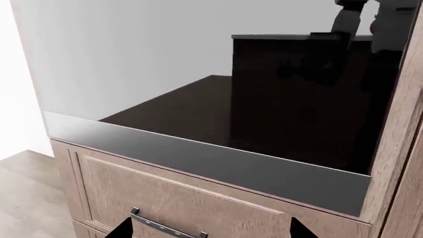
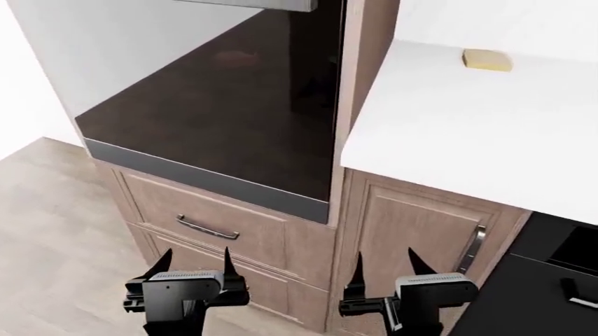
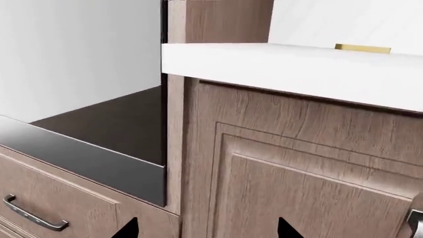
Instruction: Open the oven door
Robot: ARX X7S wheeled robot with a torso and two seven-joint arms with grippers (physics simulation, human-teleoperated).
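Note:
The oven door (image 2: pixel 215 105) is a large glossy dark glass panel with a grey strip along its lower edge, set flush in the wooden cabinet. A bit of its steel bar handle (image 2: pixel 252 3) shows at the top of the head view. The glass also fills the left wrist view (image 1: pixel 231 89) and shows in the right wrist view (image 3: pixel 86 99). My left gripper (image 2: pixel 195 257) hangs open below the door, in front of the drawers, holding nothing (image 1: pixel 210 229). My right gripper (image 2: pixel 384 257) is open too, facing the cabinet post beside the oven (image 3: pixel 206 229).
Under the oven sits a wooden drawer with a curved metal handle (image 2: pixel 207 227). To the right is a white counter (image 2: pixel 467 119) with a small yellow block (image 2: pixel 487 59), a cabinet door with a vertical handle (image 2: pixel 475 246), and a black appliance (image 2: pixel 551 280). Wooden floor (image 2: pixel 56 231) lies at the left.

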